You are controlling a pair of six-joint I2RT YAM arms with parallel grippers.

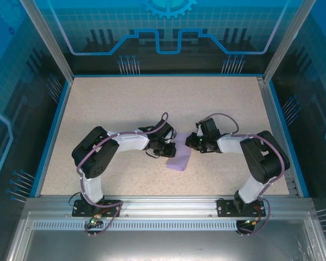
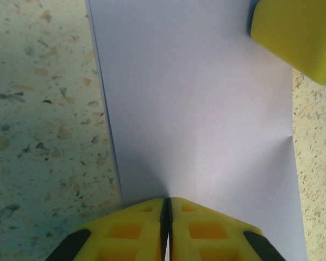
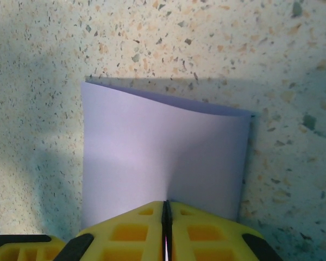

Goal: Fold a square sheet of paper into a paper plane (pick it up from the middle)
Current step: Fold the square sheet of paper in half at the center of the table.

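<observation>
The lavender sheet of paper (image 1: 179, 162) lies between the two arms near the table's middle. My left gripper (image 1: 170, 150) is shut on the sheet's edge, with the paper (image 2: 201, 109) stretching away from its closed fingertips (image 2: 167, 205). My right gripper (image 1: 189, 143) is shut on the opposite side. In the right wrist view the sheet (image 3: 157, 152) rises from the pinch (image 3: 165, 206) and its far edge bows upward. A short crease marks the paper's right edge (image 2: 289, 136). The right gripper's yellow finger (image 2: 294, 37) shows at the top right of the left wrist view.
The speckled beige table (image 1: 125, 109) is ringed by a blue rim and metal frame posts (image 1: 46, 38). A metal rail (image 1: 163, 204) runs along the near edge by the arm bases. The left gripper's yellow finger (image 3: 19, 247) shows in the right wrist view's lower left corner.
</observation>
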